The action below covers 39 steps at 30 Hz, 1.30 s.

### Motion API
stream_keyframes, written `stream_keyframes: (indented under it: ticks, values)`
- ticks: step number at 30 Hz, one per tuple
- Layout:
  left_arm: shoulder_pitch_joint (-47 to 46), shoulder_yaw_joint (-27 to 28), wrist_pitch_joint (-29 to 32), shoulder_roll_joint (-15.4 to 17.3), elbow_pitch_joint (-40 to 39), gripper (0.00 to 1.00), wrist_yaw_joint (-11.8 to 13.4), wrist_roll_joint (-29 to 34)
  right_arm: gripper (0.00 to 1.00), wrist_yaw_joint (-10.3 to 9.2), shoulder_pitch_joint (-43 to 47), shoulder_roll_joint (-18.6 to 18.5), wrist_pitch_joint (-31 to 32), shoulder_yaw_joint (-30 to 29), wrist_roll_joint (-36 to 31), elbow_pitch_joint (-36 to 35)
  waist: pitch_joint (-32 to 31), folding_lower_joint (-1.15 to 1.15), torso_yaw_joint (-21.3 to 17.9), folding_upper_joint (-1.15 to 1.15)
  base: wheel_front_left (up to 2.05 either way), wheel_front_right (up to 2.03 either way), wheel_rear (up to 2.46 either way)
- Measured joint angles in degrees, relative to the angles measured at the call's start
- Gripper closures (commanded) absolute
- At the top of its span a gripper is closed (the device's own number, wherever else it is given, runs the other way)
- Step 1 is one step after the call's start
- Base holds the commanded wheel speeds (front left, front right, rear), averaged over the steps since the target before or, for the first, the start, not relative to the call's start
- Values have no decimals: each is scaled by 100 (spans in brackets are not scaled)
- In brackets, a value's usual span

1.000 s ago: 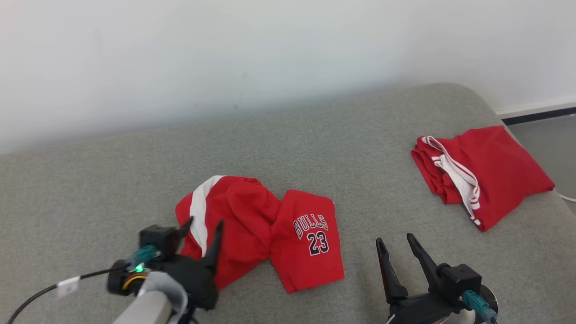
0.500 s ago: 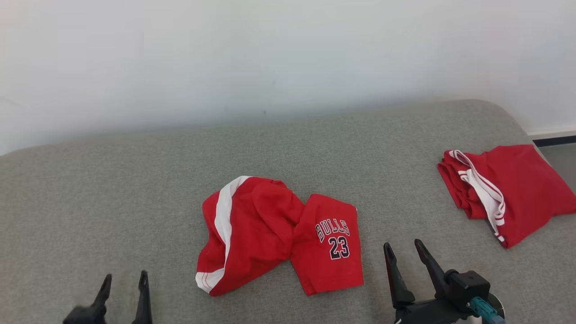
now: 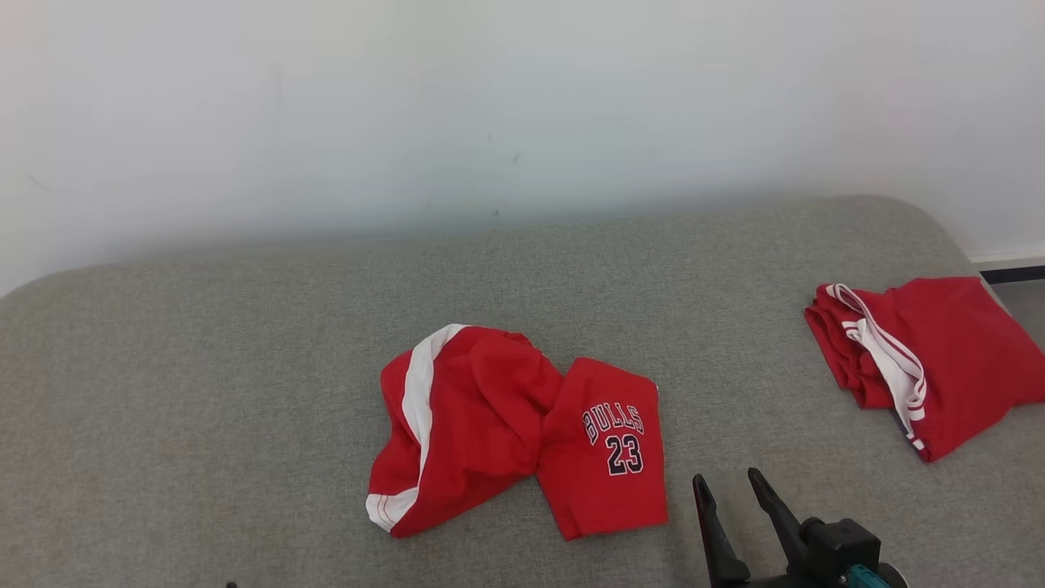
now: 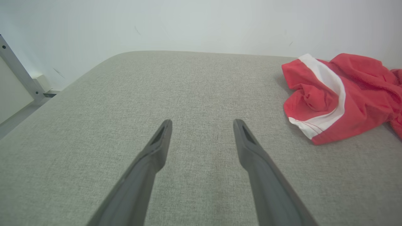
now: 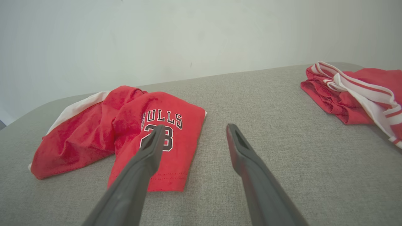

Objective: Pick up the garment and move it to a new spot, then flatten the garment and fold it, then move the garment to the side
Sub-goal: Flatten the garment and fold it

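Red shorts (image 3: 522, 433) crumpled in the middle of the cushion (image 3: 245, 367): soft, light, probably floppy. Left gripper (image 4: 202, 121) and right gripper (image 3: 725, 475) spread apart, empty, near the cushion's front. Best pinched at the white-striped edge.

Long, tapered dark-grey jaws with slotted tips; black wrist block (image 3: 839, 543) with teal connector (image 3: 864, 579).
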Motion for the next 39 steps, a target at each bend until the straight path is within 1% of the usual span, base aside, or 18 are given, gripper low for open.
stream_keyframes:
  ticks: [4,9,16,18,20,23,27,30,34,35,36,37,38,39]
  values:
    - [127,213,0,-170,-32,0,-193,174,0,0,43,-1,0,51,-9,87,11,0,14,0,0,0,0]
    - [187,337,0,-319,3,0,-348,345,0,0,32,-1,0,215,-33,203,54,1,44,0,0,0,0]
    - [62,296,0,-436,90,0,-503,461,0,0,-145,1,0,894,-40,643,145,1,215,0,0,0,0]
    - [55,271,0,-461,120,0,-514,464,0,0,-228,0,1,1071,-41,799,175,1,288,0,0,0,0]
    - [42,260,0,-475,146,0,-554,464,0,0,-352,2,1,1169,-134,982,209,1,367,0,0,0,0]
    - [8,252,0,-494,176,0,-565,460,0,0,-498,0,0,1163,-225,1272,271,1,480,0,0,0,0]
    - [-30,252,0,-505,191,0,-606,460,0,0,-580,1,0,1163,-461,1380,374,1,594,0,0,0,0]
    - [-46,266,0,-508,252,0,-611,422,0,0,-586,3,0,996,-681,1410,462,1,625,1,0,0,0]
    - [-131,218,0,-516,310,0,-615,345,0,0,-670,0,1,953,-878,1602,551,1,635,0,0,0,0]
    - [-163,200,0,-516,313,0,-616,286,20,0,-695,1,0,944,-891,1640,565,1,639,1,0,0,0]
    - [-180,168,0,-515,315,0,-616,266,51,0,-726,0,0,938,-891,1675,578,2,645,1,0,0,0]
    - [-197,133,0,-516,318,0,-617,266,71,0,-769,-2,0,940,-891,1695,586,2,653,1,0,0,0]
    - [-226,104,0,-521,316,0,-617,261,100,0,-813,-3,0,949,-888,1686,592,1,663,1,0,0,0]
    - [-261,93,0,-522,307,0,-617,257,100,0,-847,-4,1,956,-846,1629,595,1,673,0,0,0,0]
